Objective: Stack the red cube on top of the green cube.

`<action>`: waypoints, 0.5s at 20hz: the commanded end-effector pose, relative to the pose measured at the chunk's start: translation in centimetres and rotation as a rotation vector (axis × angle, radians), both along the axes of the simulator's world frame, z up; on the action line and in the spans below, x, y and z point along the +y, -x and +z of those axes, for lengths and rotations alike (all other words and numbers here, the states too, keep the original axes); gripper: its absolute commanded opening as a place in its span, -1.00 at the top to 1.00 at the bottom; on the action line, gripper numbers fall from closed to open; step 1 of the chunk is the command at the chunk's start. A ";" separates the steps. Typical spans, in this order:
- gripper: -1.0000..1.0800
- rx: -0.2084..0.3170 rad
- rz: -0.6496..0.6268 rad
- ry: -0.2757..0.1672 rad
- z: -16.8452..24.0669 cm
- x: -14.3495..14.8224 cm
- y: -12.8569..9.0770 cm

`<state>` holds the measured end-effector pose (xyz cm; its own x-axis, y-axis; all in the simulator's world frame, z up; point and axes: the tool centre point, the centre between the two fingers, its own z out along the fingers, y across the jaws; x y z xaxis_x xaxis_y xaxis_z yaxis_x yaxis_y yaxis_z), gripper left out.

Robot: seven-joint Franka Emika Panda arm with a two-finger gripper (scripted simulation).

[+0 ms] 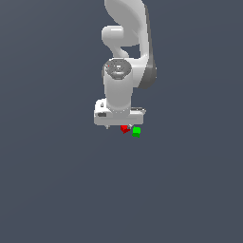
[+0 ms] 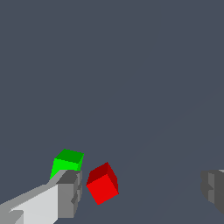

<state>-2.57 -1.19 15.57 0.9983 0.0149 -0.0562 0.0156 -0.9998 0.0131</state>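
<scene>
Claw (image 2: pixel 140 192) fingers (image 2: pixel 68 197) are spreading wide, straddling the red cube (image 2: pixel 103 183) for grasping. Green cube (image 2: pixel 66 162) is sitting just beside, awaiting stacking

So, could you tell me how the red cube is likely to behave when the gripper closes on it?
The red cube has flat faces and sharp edges, so it probably will not roll. It looks rigid. It sits turned relative to the open gripper's fingers, so it may twist as they close. The green cube is close by and could get nudged.
</scene>
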 end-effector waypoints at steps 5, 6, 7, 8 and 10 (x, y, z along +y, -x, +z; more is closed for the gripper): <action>-0.92 -0.001 0.014 -0.001 -0.2 0.2 0.2; -0.92 -0.002 0.021 -0.001 -0.3 0.2 0.4; -0.92 -0.003 0.031 -0.002 -0.5 0.3 0.5; -0.92 -0.004 0.042 -0.002 -0.7 0.5 0.7; -0.92 -0.007 0.069 -0.004 -1.1 0.7 1.2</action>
<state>-3.39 -0.66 14.78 0.9966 0.0650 -0.0505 0.0657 -0.9978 0.0107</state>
